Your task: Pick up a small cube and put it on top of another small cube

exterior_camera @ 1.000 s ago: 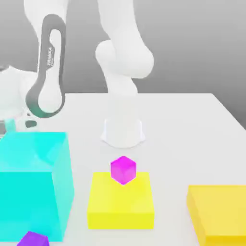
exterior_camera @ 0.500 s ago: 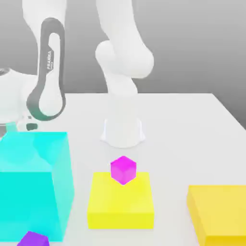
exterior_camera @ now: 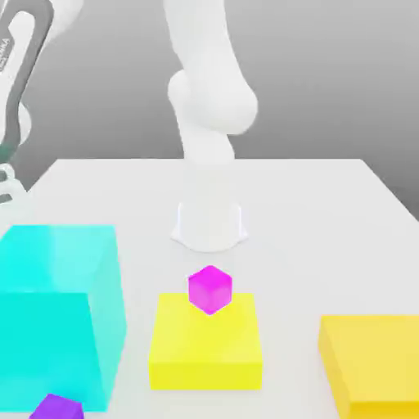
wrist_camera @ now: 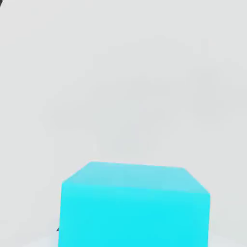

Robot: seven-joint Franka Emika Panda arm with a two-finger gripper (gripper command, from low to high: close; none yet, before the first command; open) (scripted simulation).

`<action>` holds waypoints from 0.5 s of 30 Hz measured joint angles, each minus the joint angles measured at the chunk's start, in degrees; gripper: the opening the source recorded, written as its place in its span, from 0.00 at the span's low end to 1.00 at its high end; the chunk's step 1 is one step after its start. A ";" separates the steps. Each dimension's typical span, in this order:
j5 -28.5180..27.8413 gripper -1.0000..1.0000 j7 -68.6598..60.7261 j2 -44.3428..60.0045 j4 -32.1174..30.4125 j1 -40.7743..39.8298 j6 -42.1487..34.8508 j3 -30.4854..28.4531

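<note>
While the gripper is staying closed, its grip is remaining unclear; magenta cube [exterior_camera: 210,290] is resting well apart from it, yellow block [exterior_camera: 205,366] supporting it, likely as a raised perch

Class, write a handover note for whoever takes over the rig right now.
End effector: shut; the arm is at the exterior view's left edge.
Things: magenta cube over the yellow block; purple cube by the large cyan block. A cyan block is near the hand camera; whether it is gripped, I cannot tell.
Done: no cube-on-cube stack seen.
Left: confirm any grip, then stack.
</note>
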 joint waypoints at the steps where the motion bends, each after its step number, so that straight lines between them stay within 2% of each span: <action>1: 1.45 0.00 -2.23 0.26 1.01 -0.22 -1.16 0.77; 15: 22.34 0.00 -35.03 3.83 15.12 -2.38 -15.25 12.36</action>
